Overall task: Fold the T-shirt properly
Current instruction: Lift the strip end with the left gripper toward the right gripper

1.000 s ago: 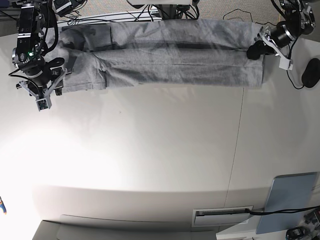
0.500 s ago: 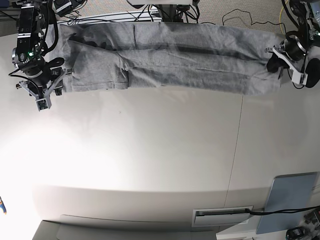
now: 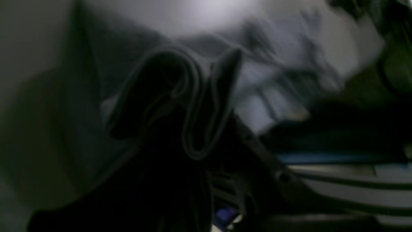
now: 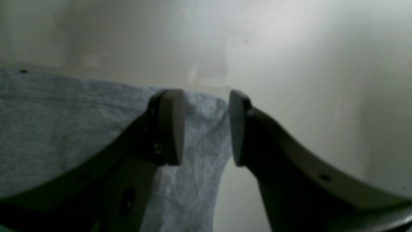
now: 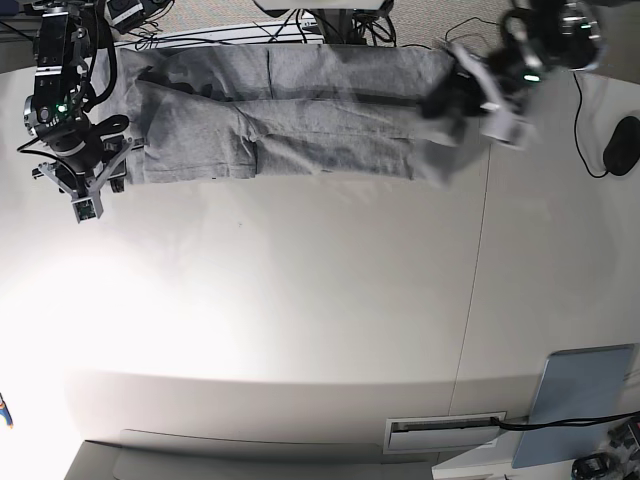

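- Base view: you have the T-shirt (image 5: 300, 125) lying as a long, narrow band along the far edge of the table (image 5: 330, 300), so the lengthwise folds look done. Its sleeve end lies just beside the right gripper (image 5: 88, 185). At the band's other end, the left gripper (image 5: 470, 100) is blurred with motion and holds that end lifted off the table, over the band itself. I judge that you are in the middle of the crosswise fold, with the hem end travelling toward the sleeve end.
- Left wrist view: everything here is dark and smeared, but you can make out a doubled-over wad of grey T-shirt fabric (image 3: 180, 106) bunched right at the left gripper (image 3: 193, 154). The jaws are pinched together on that fabric.
- Right wrist view: the right gripper (image 4: 206, 127) has its fingers (image 4: 170, 125) spread, with a clear gap between them. The T-shirt edge (image 4: 96, 129) lies under and between the tips, yet nothing is pinched, so this arm holds nothing and merely hovers over the corner.
- What is left, as far as you can judge: lay the carried end down square on the band, let go, and probably fold once more to get a compact rectangle. Whether the edges will line up cannot be told yet.
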{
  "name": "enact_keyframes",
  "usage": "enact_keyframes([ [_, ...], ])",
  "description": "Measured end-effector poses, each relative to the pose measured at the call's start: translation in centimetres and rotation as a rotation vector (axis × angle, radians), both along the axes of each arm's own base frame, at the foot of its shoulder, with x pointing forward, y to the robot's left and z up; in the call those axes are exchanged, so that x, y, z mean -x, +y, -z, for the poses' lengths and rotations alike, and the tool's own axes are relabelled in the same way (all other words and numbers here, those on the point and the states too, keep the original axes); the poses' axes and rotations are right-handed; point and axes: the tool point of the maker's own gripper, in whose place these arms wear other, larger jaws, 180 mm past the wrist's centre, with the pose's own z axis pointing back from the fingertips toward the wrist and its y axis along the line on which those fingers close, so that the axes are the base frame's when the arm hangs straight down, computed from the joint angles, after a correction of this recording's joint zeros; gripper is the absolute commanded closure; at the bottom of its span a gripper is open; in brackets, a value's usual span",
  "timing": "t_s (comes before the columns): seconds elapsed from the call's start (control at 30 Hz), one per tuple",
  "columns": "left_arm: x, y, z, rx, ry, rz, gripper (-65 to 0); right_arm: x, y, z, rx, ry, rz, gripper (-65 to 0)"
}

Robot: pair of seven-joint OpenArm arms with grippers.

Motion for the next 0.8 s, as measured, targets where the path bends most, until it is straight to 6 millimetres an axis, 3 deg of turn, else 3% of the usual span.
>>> enact_keyframes([
  [0.07, -0.5, -1.5, 0.7, 0.003, 0.028, -0.050, 0.0, 0.0, 0.0, 0.0, 0.000, 0.001, 0.001, -23.2],
  [0.2, -1.5, -2.3, 2.1, -0.069, 0.059, -0.127, 0.0, 0.0, 0.0, 0.0, 0.000, 0.000, 0.000, -23.2],
  [0.37, -0.5, -6.2, 1.9, -0.030, 0.061, -0.025, 0.0, -0.1, 0.1, -0.1, -0.002, -0.011, -0.003, -23.2],
  [0.53, -0.2, -8.9, 1.7, 0.038, 0.068, -0.021, 0.0, -0.2, 0.1, -0.1, -0.002, -0.012, -0.003, -23.2],
  [0.77, -1.7, -9.1, 1.3, 0.026, 0.018, -0.041, -0.7, -0.2, 0.1, -0.1, -0.002, -0.013, -0.003, -23.2],
  [0.8, -1.5, -9.2, 1.2, 0.025, 0.012, -0.024, -7.6, -0.2, 0.1, -0.1, -0.003, -0.012, -0.005, -23.2],
])
